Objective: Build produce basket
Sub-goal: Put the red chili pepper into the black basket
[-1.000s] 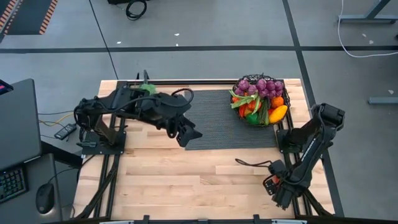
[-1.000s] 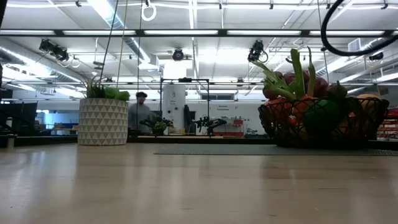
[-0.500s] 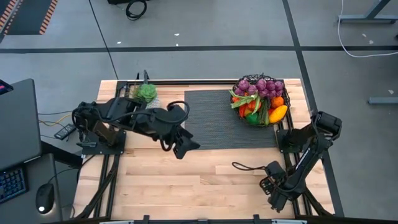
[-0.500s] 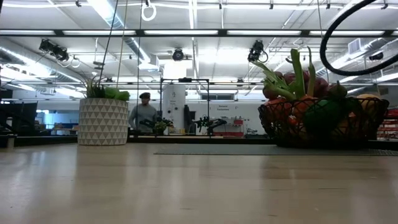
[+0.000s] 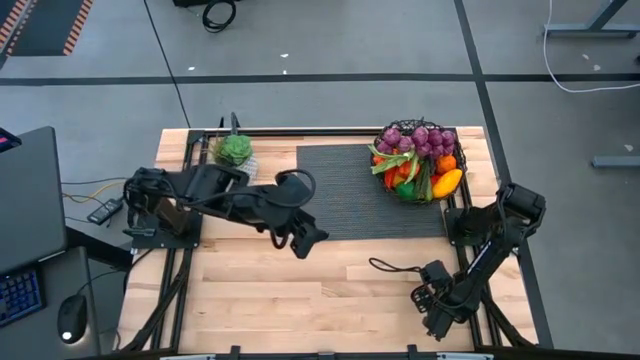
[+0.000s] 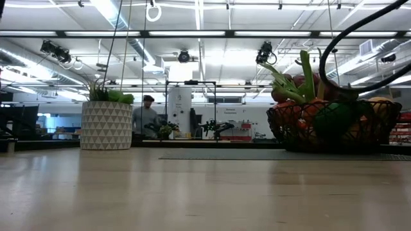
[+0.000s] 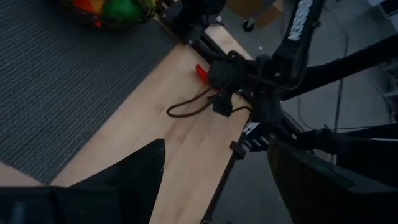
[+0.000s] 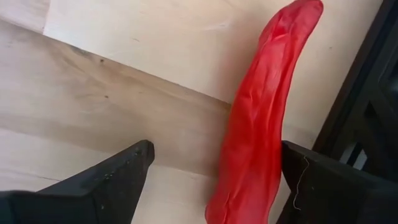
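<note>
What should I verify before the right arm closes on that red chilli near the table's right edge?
1. Right gripper jaws open: ok.
2. Red chilli between the jaws: ok, though it sits nearer one finger.
3. Chilli lying flat on the wooden table: ok.
4. Metal frame close beside the chilli: not ok, tight clearance.
5. Left gripper away, over the mat's front edge: ok.
6. Room left in the basket: cannot tell, heaped high.

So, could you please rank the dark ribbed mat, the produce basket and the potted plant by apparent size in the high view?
Largest to smallest:
1. dark ribbed mat
2. produce basket
3. potted plant
</note>
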`<action>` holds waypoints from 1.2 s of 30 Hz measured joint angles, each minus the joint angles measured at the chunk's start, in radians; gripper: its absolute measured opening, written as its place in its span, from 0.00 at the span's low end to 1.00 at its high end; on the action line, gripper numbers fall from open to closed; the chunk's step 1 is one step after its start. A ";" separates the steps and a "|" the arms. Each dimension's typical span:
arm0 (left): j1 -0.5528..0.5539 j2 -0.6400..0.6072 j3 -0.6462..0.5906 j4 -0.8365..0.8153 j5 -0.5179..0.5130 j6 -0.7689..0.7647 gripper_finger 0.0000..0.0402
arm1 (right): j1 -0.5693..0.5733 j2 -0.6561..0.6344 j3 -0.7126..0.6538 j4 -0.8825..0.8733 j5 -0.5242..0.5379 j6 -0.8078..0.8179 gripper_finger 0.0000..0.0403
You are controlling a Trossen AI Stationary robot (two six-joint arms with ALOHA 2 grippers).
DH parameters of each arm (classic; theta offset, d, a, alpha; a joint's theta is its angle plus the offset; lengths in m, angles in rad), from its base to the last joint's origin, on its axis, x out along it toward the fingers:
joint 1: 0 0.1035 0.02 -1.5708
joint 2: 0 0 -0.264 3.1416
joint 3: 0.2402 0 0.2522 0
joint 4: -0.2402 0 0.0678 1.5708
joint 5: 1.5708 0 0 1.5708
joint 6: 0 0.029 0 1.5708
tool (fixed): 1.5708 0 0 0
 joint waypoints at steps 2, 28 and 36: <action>0.005 0.019 0.000 0.004 0.000 -0.003 0.72 | -0.001 -0.006 -0.001 0.000 0.009 0.008 0.87; -0.008 0.172 0.000 -0.077 0.071 -0.045 0.72 | 0.004 -0.034 0.011 -0.030 0.024 0.064 0.33; 0.042 0.165 0.000 -0.093 0.099 0.067 0.72 | -0.044 -0.230 0.075 -0.321 0.157 0.075 0.25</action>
